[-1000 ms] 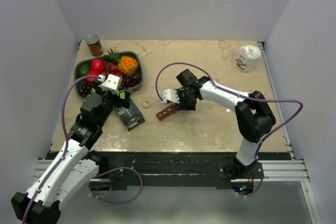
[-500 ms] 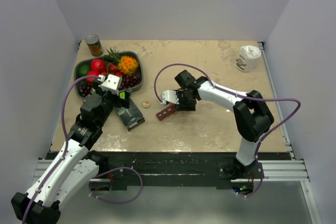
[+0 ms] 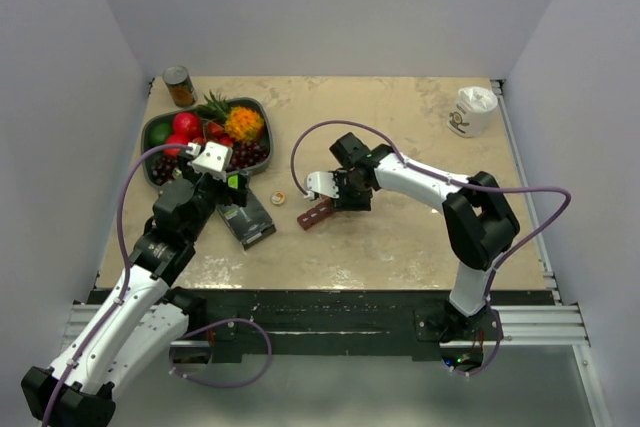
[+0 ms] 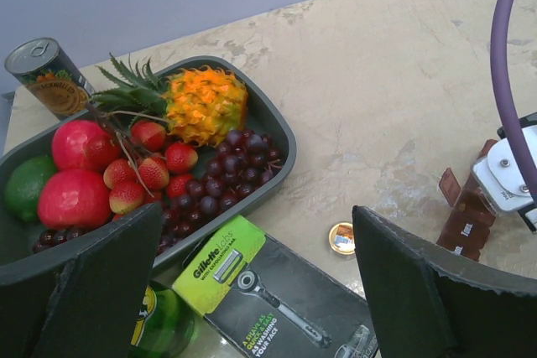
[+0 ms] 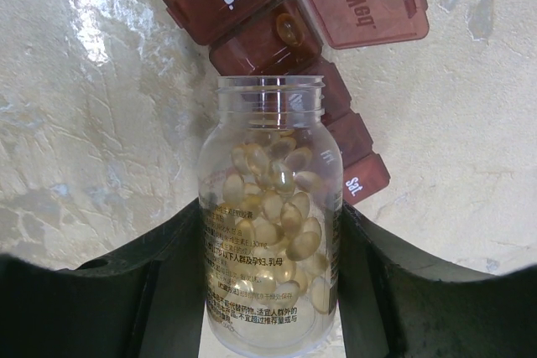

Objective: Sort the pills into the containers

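My right gripper (image 5: pixel 270 249) is shut on a small clear bottle (image 5: pixel 273 224) full of yellowish pills (image 5: pixel 281 207), uncapped, its mouth just over the dark red strip of compartments (image 5: pixel 252 14). The "Wed" lid (image 5: pixel 365 2) stands open and one pill (image 5: pixel 288 29) lies in that compartment; "Tues." and "Sat." lids are closed. In the top view the right gripper (image 3: pixel 335 192) is over the strip (image 3: pixel 316 213) at mid-table. My left gripper (image 4: pixel 252 291) is open and empty over a razor box, well left of the strip (image 4: pixel 466 207).
A dark fruit bowl (image 3: pixel 160 127) and a brown tin can (image 3: pixel 180 86) stand at the back left. A black and green razor box (image 3: pixel 247 217), a green bottle (image 4: pixel 159 324) and a small gold bottle cap (image 3: pixel 279 197) lie near the left gripper. A white cup (image 3: pixel 472 111) stands back right.
My right arm has shifted slightly left with the bottle over the strip. The left arm has not moved.
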{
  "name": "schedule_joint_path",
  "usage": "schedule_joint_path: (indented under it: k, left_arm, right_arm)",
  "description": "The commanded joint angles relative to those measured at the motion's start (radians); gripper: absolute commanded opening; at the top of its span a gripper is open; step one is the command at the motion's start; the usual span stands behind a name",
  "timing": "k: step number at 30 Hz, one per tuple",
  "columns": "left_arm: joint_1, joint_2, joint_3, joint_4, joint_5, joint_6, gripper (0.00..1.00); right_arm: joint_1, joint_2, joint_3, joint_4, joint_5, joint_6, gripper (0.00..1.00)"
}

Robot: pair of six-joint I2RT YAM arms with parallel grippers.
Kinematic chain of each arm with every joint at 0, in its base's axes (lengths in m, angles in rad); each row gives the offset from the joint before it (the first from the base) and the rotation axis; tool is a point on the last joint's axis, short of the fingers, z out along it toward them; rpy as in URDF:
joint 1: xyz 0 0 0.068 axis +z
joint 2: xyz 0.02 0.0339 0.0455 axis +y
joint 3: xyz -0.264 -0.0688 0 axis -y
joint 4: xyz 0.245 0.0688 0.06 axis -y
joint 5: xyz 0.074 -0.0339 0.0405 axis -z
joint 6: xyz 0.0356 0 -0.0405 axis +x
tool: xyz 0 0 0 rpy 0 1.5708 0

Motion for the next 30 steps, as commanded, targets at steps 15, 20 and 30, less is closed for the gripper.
schedule_joint_path:
  k: [15,20,30]
  left_arm:
    - [0.006,-0.007,0.01,0.04,0.006,0.028,1.0]
    - [0.006,-0.008,0.01,0.04,0.006,0.027,1.0]
    - [0.006,-0.011,0.01,0.038,0.007,0.027,1.0]
  right_arm:
    - [0.014,0.029,0.061,-0.028,0.024,0.019,0.03]
    - [0.014,0.034,0.073,-0.036,0.007,0.03,0.03]
    - [0.012,0.04,0.07,-0.034,-0.024,0.051,0.03]
